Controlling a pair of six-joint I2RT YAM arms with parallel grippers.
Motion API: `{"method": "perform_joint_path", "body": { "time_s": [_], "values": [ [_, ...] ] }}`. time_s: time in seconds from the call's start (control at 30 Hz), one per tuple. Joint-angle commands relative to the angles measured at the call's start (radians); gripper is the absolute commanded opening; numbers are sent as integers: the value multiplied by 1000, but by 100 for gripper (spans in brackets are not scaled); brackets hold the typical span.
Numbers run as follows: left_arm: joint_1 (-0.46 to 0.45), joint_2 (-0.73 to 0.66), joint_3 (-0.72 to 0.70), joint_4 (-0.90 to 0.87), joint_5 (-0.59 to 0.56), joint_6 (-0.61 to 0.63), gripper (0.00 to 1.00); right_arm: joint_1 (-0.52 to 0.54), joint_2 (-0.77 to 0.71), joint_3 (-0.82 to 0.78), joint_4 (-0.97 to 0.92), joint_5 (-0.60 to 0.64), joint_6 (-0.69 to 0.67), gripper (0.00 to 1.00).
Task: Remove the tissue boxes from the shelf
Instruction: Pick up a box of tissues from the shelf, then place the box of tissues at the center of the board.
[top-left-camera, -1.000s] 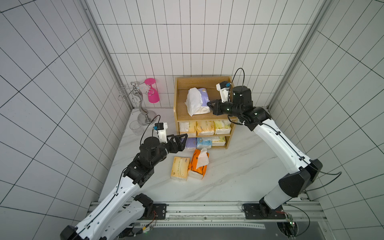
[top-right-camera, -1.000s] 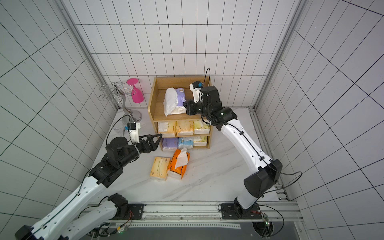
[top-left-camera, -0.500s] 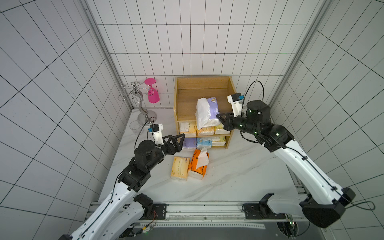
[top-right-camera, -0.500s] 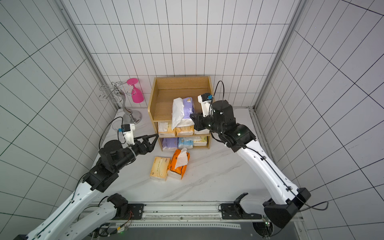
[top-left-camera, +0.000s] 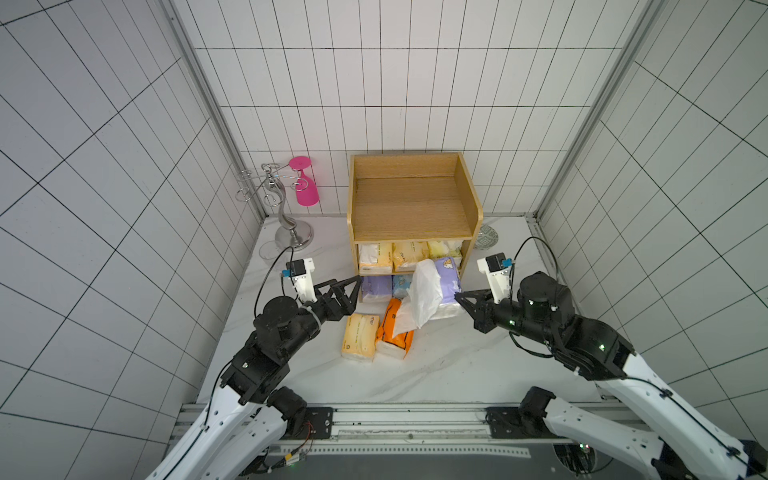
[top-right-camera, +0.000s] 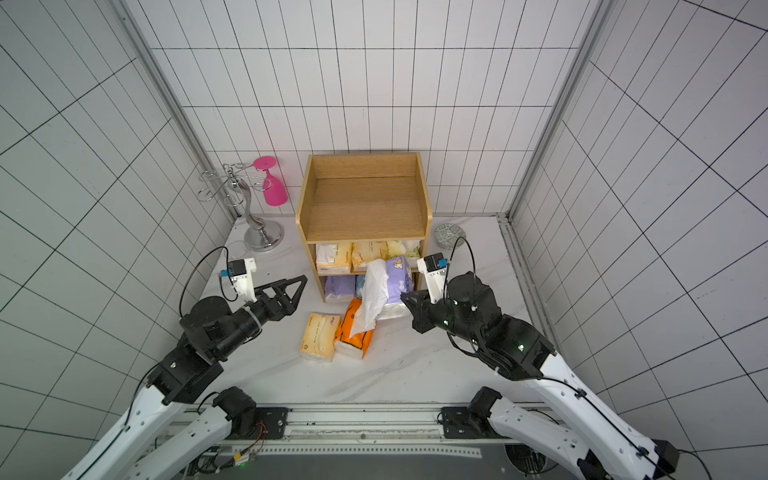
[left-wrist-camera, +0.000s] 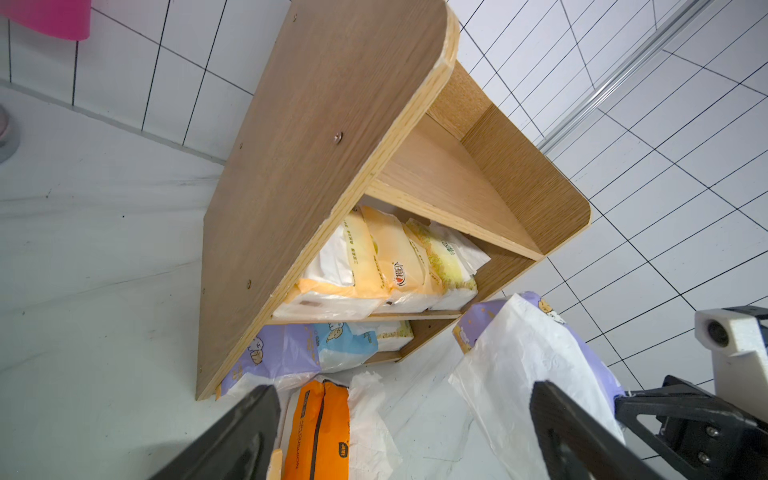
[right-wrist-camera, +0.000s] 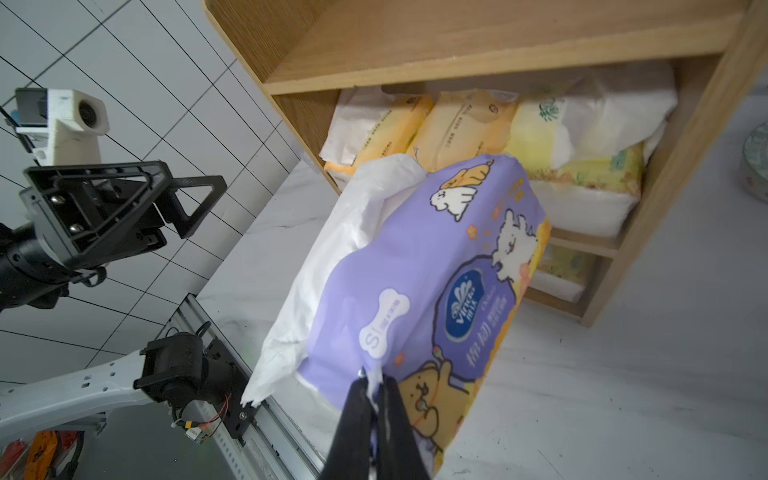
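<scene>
Your purple tissue pack (right-wrist-camera: 436, 291) hangs out in front of the shelf (top-left-camera: 411, 203), before its lower tiers and above the table (top-left-camera: 436, 374). A white crinkled sheet (top-left-camera: 424, 291) lies along its side; you cannot tell whether that is another pack or loose wrap.

Inside the shelf, the middle tier holds three packs side by side: a white-and-orange pack (top-left-camera: 375, 258), a cream-orange pack (top-left-camera: 409, 254) and a yellow-green pack (top-left-camera: 444, 249). The bottom tier holds a lilac pack (top-left-camera: 376, 288), a light blue pack (top-left-camera: 400, 286) just beside it, and a pale yellow pack (right-wrist-camera: 561, 270) beyond that.

On the table before the shelf, a cream pack (top-left-camera: 359, 343) and an orange pack (top-left-camera: 392, 332) lie touching, white tissue spilling from the orange one.

Your right gripper (right-wrist-camera: 372, 380) has its fingers pinched tight on the end seam of the purple tissue pack, carrying it. Your left gripper (top-left-camera: 352, 293) has its fingers spread wide, holding and touching nothing, near the shelf's lower left corner.
</scene>
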Motion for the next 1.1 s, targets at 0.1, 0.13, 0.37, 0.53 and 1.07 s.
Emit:
{"method": "perform_joint_path", "body": {
  "time_s": [0.1, 0.13, 0.37, 0.53, 1.07],
  "values": [
    [-26, -38, -44, -59, -15, -41, 98, 29, -89, -191, -3, 61, 78, 0],
    [-27, -38, -47, -61, -17, -41, 98, 31, -95, -216, -3, 65, 82, 0],
    [-35, -6, -67, -67, -17, -38, 98, 36, -108, -435, 116, 81, 143, 0],
    [-38, -8, -118, -67, -34, -35, 98, 43, -73, -578, 244, 66, 218, 19],
    [-38, -29, -331, 53, -108, -20, 98, -106, -45, -513, 172, 77, 218, 62]
  ]
}}
